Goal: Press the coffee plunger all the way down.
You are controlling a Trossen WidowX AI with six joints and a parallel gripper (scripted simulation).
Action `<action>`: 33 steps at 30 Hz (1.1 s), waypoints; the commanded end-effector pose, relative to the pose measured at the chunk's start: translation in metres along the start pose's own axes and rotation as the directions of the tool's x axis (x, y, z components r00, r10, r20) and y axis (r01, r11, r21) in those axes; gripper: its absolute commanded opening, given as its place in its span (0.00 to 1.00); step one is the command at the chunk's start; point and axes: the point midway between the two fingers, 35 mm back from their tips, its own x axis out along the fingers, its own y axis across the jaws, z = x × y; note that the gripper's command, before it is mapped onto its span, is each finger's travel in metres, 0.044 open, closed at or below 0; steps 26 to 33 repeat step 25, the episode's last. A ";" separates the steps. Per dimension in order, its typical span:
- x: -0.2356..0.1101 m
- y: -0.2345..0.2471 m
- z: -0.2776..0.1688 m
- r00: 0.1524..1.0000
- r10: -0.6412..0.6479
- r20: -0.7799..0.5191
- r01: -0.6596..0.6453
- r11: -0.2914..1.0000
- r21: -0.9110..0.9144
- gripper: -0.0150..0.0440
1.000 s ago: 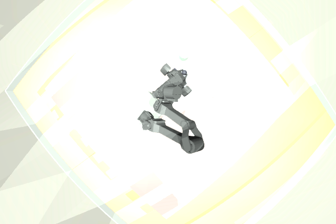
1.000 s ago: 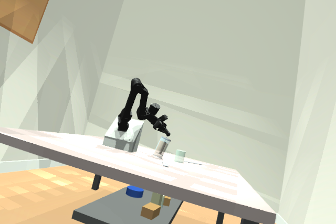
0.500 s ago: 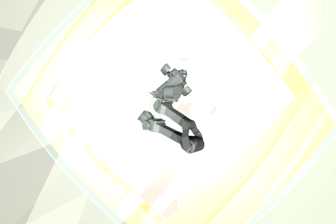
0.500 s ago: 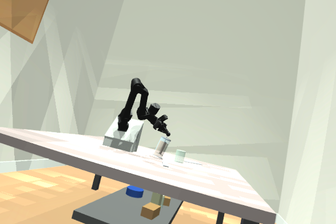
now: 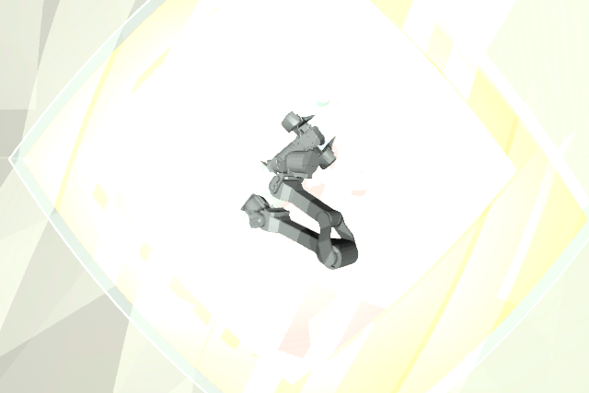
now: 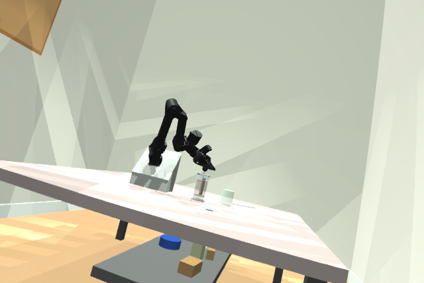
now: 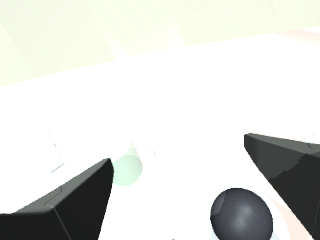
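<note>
Wrist view: two dark fingers spread wide at the lower left and right edges; the round dark plunger knob (image 7: 241,216) sits low between them, nearer the right finger, touching neither.
Gripper: the gripper (image 6: 208,167) is spread nearly full and holds nothing; it hangs just above the knob, pointing down, likely so the fingers can leave the knob without dragging it sideways.
Coffee press: a clear glass coffee press (image 6: 200,186) stands upright on the table (image 6: 267,235), toward the middle of the top and nearer its far edge; the plunger rod looks sunk inside the glass, though how far down cannot be told.
Arm: the black arm (image 6: 173,118) folds up and over from a pale block base (image 6: 171,177) beside the press; this puts the wrist above the plunger for a straight downward push.
Nearby: a pale green cup (image 6: 226,197) stands apart from the press, toward the right edge; a small flat item lies near the press base.
Top view: the arm (image 5: 309,217) shows grey at the centre of a washed-out white top; the press is not distinguishable.
Task stage: judged to be the letting-go step.
</note>
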 end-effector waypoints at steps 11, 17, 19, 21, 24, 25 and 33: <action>-0.020 -0.002 0.037 1.000 0.030 0.005 -0.030 0.998 0.059 1.00; -0.063 -0.019 0.051 1.000 0.007 -0.017 -0.007 1.000 0.001 1.00; -0.068 -0.023 0.052 1.000 0.002 -0.016 -0.002 1.000 -0.006 1.00; -0.068 -0.023 0.052 1.000 0.002 -0.016 -0.002 1.000 -0.006 1.00; -0.068 -0.023 0.052 1.000 0.002 -0.016 -0.002 1.000 -0.006 1.00; -0.068 -0.023 0.052 1.000 0.002 -0.016 -0.002 1.000 -0.006 1.00; -0.068 -0.023 0.052 1.000 0.002 -0.016 -0.002 1.000 -0.006 1.00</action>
